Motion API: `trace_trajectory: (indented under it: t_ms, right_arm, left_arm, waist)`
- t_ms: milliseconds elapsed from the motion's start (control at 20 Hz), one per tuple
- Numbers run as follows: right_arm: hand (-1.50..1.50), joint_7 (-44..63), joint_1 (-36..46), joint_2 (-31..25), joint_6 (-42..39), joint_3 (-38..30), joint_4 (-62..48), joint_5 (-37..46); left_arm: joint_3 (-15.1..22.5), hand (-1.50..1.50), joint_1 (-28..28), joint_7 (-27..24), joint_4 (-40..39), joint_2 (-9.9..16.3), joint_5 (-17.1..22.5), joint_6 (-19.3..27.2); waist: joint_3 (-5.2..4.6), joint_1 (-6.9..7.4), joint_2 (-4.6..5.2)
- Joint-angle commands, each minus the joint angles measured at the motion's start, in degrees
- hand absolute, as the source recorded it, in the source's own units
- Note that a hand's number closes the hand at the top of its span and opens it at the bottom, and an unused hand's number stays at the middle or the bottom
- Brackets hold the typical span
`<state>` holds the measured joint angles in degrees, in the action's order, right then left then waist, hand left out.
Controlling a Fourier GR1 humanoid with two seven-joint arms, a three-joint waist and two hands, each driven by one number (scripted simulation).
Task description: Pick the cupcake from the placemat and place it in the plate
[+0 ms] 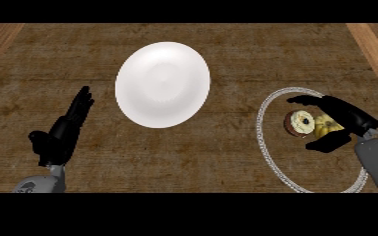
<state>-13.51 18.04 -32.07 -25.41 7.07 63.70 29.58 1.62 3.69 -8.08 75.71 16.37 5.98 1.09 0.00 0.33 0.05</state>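
A cupcake (308, 123) lies on its side on a round placemat (263, 130) with a pale ring border at the right. Its brown-and-cream top faces left and its yellow wrapper points right. My right hand (348, 117) is around it, fingers curved above it and thumb below, close to the wrapper; whether they touch it is unclear. A white plate (162, 84) sits left of centre with nothing on it. My left hand (63, 132) rests open at the lower left, fingers pointing up, apart from the plate.
The brown wooden counter (244, 55) stretches across the view. Lighter wooden edges show at the top left (7, 32) and top right (365, 40) corners.
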Motion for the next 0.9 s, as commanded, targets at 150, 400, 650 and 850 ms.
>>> trace_trajectory:
  t_ms: [150, 400, 650, 850]
  right_arm:
    - [1.5, -7.0, 2.9, 2.1, -1.6, -0.7, -4.3, 4.4]
    - [1.5, -9.0, 2.8, 6.0, 3.1, -0.8, -5.5, 7.5]
    - [1.5, 12.6, -0.2, 10.3, 15.4, -3.6, -2.1, 11.8]
    - [1.5, 20.3, -1.0, 10.9, 21.1, -3.4, 7.8, 16.3]
  left_arm:
    - [-0.8, 0.0, -0.8, 1.7, 2.0, -1.5, -2.4, -0.3]
    - [-3.3, 0.0, 1.9, 2.8, 0.9, -1.4, -1.8, -1.7]
    - [-2.7, 0.0, -1.4, 1.7, 2.2, -1.3, -1.4, -1.4]
    - [-3.8, 0.0, -1.7, 1.4, 2.7, 0.3, -0.9, -3.1]
  waist:
    - [0.0, -0.07, -0.04]
    - [0.0, -0.12, -0.03]
    - [-0.07, -0.62, -0.4]
    - [-0.08, -0.87, -0.43]
